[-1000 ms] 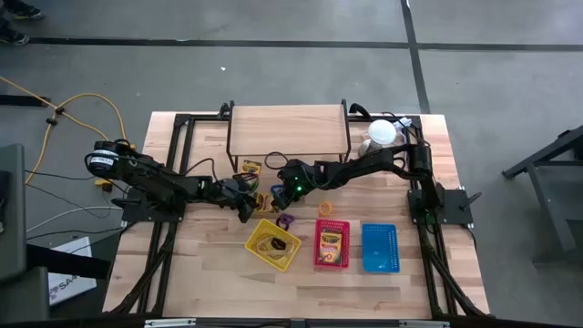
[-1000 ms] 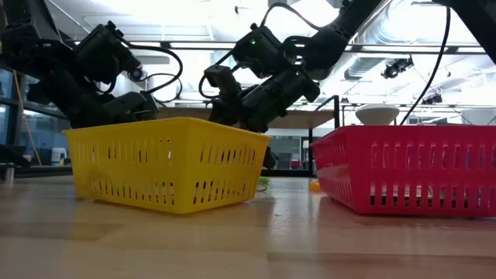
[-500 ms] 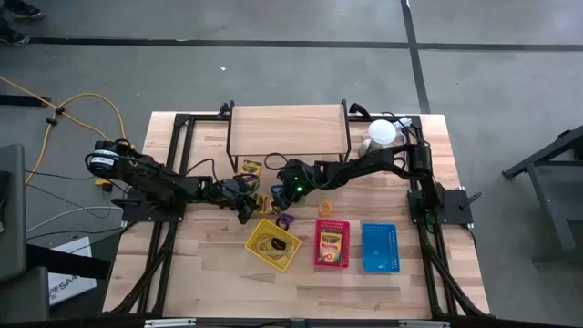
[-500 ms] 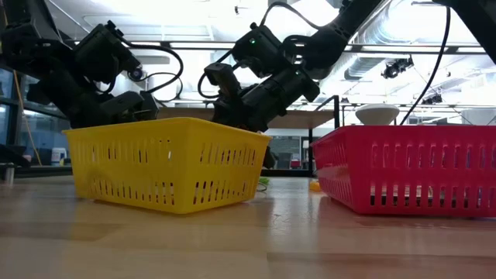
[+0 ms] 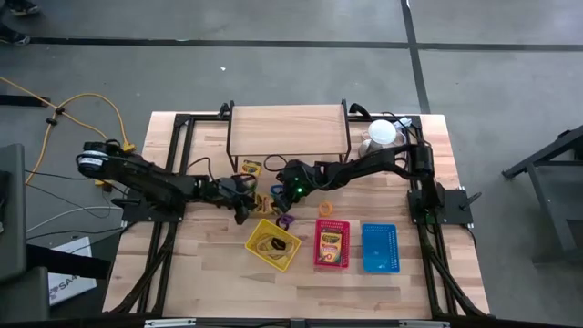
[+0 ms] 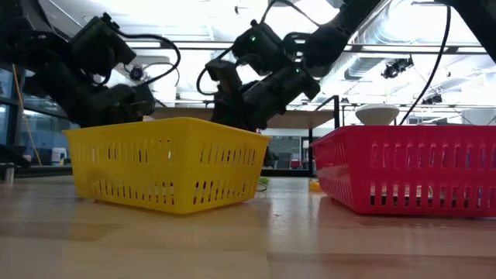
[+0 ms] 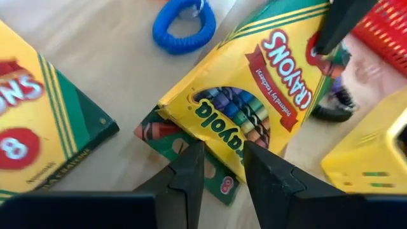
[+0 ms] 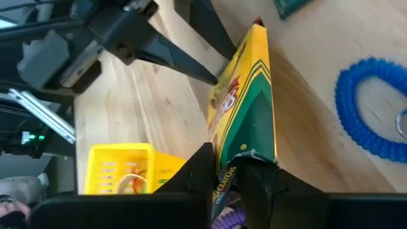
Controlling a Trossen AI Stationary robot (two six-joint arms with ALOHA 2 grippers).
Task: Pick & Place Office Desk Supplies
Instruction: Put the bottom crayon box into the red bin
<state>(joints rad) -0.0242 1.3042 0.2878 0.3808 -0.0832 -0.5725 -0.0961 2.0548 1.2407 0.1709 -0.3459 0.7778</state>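
Now I'm pinching one end of the crayon box [image 8: 245, 121] in my right gripper [image 8: 224, 166], just beside the yellow basket [image 5: 271, 243]. My left gripper [image 7: 222, 166] is part open at the opposite end. Whether the right grip is firm is hard to tell.

You are looking at a pale wooden surface [image 5: 209, 273] on a grey concrete floor [image 5: 301, 77] crossed by dark lines. An orange cable [image 5: 86, 109] trails nearby. Beyond, bright ceiling lights [image 6: 194, 19] and ductwork [image 6: 387, 46] show.
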